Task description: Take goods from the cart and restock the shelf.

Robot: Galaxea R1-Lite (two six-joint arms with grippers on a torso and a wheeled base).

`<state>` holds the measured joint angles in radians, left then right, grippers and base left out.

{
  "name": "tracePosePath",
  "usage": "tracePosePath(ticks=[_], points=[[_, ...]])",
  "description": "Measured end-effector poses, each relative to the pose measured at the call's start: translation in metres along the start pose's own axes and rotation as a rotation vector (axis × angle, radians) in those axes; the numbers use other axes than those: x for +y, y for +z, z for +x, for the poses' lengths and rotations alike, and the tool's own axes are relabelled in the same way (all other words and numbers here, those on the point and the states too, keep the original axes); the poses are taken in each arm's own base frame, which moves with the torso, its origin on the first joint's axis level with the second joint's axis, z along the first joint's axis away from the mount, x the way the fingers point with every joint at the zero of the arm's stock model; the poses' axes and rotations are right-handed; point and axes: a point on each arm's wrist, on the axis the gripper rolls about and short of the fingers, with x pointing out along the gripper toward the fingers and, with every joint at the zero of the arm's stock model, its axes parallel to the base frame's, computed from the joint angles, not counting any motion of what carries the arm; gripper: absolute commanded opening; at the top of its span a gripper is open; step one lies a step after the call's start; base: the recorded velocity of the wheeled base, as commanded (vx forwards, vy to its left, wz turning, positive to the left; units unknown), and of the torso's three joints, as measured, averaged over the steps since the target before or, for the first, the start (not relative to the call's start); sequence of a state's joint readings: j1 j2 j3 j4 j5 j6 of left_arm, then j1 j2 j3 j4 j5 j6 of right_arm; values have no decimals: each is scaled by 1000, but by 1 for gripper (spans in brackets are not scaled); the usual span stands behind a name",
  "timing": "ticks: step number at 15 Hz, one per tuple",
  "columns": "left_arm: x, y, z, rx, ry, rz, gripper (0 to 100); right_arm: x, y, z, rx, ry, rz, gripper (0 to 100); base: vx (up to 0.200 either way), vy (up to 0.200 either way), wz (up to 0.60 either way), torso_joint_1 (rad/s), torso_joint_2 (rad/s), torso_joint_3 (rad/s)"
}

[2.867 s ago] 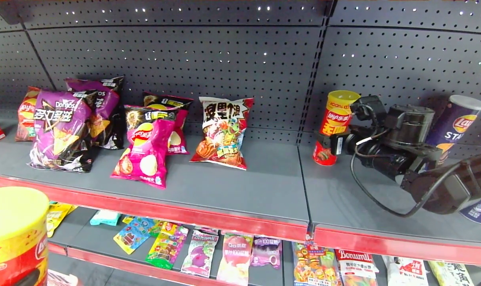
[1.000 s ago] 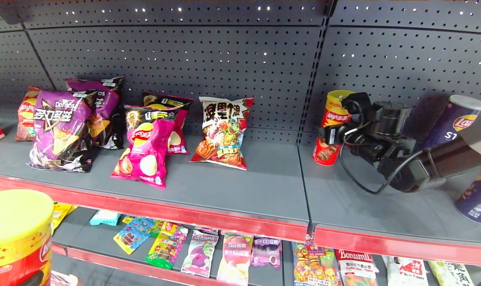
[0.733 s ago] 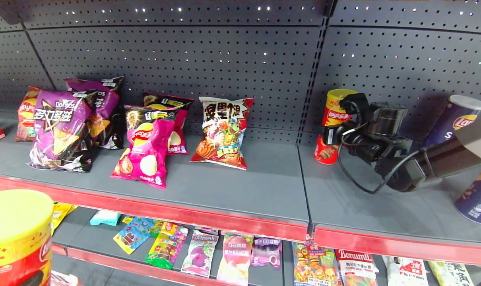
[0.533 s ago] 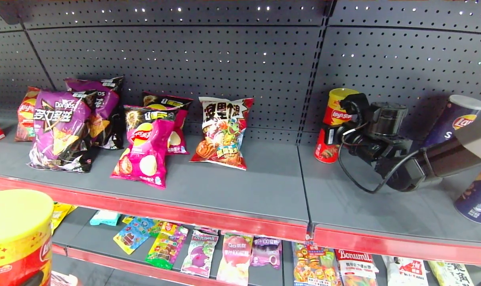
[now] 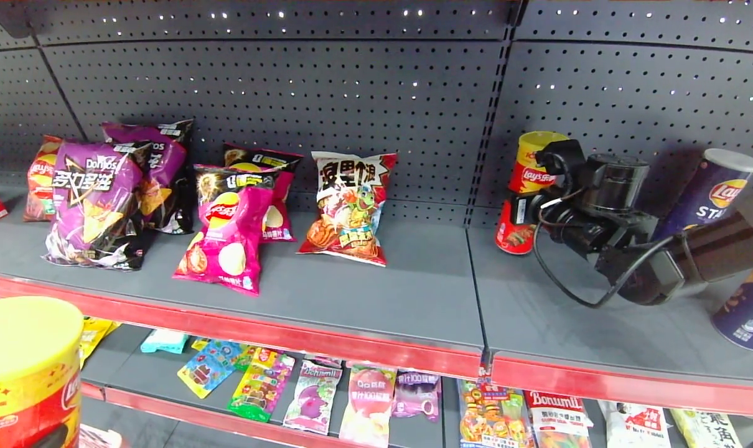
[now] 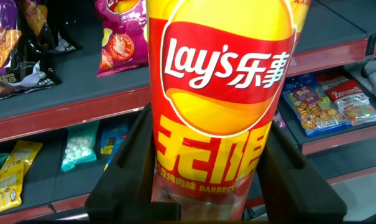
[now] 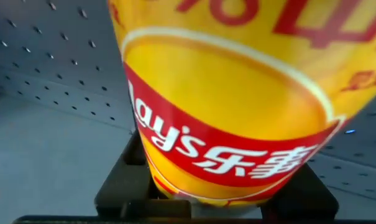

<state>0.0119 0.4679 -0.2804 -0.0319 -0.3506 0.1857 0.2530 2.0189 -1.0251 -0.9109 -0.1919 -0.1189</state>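
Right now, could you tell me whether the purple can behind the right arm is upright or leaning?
Upright: the purple can stands on the shelf, white lid by the pegboard; the arm hides its base.

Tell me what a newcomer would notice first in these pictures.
The right end effector grips a yellow-and-red cylindrical crisp can at the back of the grey metal shelf, on its right side. The left end effector clamps a second yellow-and-red crisp can in front of the shelf's left end. Shiny purple and pink foil snack bags crowd the shelf's left part.

Right arm (image 5: 694, 261) extended, right gripper (image 5: 523, 208) clamped on a can (image 5: 531, 177); left gripper (image 6: 209, 180) apparently clamps another can (image 6: 222, 93).
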Motion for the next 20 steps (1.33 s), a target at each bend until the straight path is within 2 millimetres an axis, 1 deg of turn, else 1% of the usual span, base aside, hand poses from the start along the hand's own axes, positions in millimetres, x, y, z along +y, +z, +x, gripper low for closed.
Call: tracePosePath(ticks=[3,5,8,10,12,16,20], points=[[0,0,0,0,-2,0,0,3,11,-22,-15,19,-10,0,0,0,0,0,0,0],[0,0,0,0,-1,0,0,3,13,-37,-9,25,-12,0,0,0,0,0,0,0],[0,0,0,0,-1,0,0,-1,14,-60,-4,-11,-8,0,0,0,0,0,0,0],[0,0,0,3,-1,-2,0,1,16,-75,-33,0,8,0,0,0,0,0,0,0],[0,-1,1,4,-2,-2,0,3,16,-83,-49,4,24,0,0,0,0,0,0,0],[0,-1,1,4,-2,-2,0,8,5,-93,-40,30,42,0,0,0,0,0,0,0],[0,-1,1,6,-2,-2,0,10,2,-98,-33,39,40,0,0,0,0,0,0,0]])
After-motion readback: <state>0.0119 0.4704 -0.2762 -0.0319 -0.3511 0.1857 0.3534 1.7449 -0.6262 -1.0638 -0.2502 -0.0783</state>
